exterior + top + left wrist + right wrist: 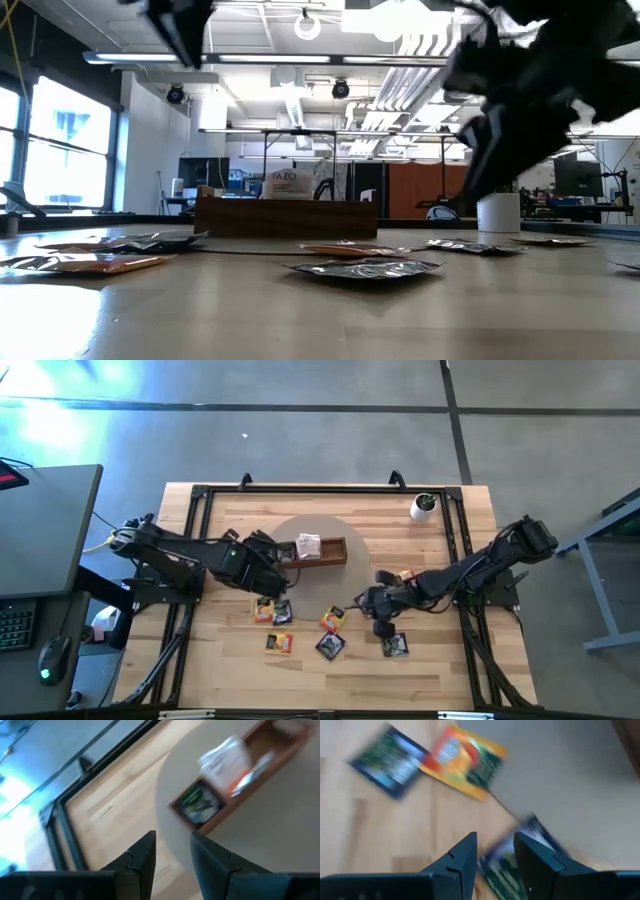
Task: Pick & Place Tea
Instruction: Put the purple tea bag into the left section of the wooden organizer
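The brown wooden tray (318, 551) lies on a round grey mat (345, 528) at the table's middle. It holds a white tea sachet (225, 762), which leans upright, and a black-green one (199, 805). My left gripper (280, 555) hovers open by the tray's left end, with nothing between its fingers (172, 845). Several tea sachets lie flat on the table, among them an orange one (332, 620) and a dark one (330, 646). My right gripper (362, 603) is open over a dark blue-green sachet (505, 865) at the mat's near edge; I cannot tell whether it touches it.
A small white cup (424, 506) stands at the far right corner. More sachets (272, 611) (395, 645) lie near the left arm, near the front (279, 643) and under the right arm. A black frame (200, 495) rims the table.
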`<state>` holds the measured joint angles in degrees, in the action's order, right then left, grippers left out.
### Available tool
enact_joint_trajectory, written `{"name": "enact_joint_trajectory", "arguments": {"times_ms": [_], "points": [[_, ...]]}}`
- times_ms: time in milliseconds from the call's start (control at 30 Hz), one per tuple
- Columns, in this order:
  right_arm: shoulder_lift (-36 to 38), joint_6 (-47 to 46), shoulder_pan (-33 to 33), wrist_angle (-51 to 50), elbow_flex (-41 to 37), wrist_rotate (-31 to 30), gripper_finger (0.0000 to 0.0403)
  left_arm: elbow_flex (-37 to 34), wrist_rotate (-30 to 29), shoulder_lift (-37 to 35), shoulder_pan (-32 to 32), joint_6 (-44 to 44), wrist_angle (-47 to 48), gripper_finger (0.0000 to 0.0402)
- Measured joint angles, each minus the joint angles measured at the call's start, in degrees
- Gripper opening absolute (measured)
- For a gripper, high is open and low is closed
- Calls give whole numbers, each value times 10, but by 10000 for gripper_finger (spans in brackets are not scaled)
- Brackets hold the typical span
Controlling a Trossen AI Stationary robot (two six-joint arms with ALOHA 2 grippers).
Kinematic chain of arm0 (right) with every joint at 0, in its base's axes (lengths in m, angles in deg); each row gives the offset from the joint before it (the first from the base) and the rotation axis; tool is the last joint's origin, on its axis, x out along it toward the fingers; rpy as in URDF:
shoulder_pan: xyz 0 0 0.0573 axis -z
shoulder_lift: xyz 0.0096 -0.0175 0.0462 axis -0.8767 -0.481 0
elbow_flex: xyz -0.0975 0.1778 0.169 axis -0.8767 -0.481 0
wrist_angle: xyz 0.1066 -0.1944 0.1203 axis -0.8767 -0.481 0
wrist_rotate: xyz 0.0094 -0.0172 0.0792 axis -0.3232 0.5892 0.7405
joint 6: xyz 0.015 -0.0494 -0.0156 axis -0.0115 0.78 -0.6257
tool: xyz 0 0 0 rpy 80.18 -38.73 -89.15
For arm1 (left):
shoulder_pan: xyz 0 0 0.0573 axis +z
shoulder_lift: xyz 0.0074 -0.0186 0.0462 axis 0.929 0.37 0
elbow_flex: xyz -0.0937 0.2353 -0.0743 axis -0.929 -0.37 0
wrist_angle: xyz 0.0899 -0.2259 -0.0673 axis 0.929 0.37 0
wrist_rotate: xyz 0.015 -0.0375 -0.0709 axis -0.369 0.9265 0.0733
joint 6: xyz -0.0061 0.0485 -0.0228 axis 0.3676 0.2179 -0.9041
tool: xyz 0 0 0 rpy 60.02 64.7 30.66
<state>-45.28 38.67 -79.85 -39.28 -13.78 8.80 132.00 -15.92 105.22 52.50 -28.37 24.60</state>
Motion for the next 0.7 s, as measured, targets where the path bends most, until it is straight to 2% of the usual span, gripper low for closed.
{"name": "enact_joint_trajectory", "arguments": {"times_ms": [133, 233, 467, 567, 700], "points": [[0, -123, -3, -110, 0, -33, 126, -91, 21, -20, 1, -38, -46, 119], [0, -181, -10, -156, 0, -5, 126, -148, 54, -26, 0, -14, -116, 119], [0, -156, -47, -150, 11, 69, 126, -229, 132, -27, 0, 90, -316, 119], [0, -132, -71, -147, 22, 82, 126, -253, 147, -26, -1, 132, -485, 119], [0, -51, -100, -147, 23, 88, 126, -279, 206, -19, -9, 233, -699, 119]]}}
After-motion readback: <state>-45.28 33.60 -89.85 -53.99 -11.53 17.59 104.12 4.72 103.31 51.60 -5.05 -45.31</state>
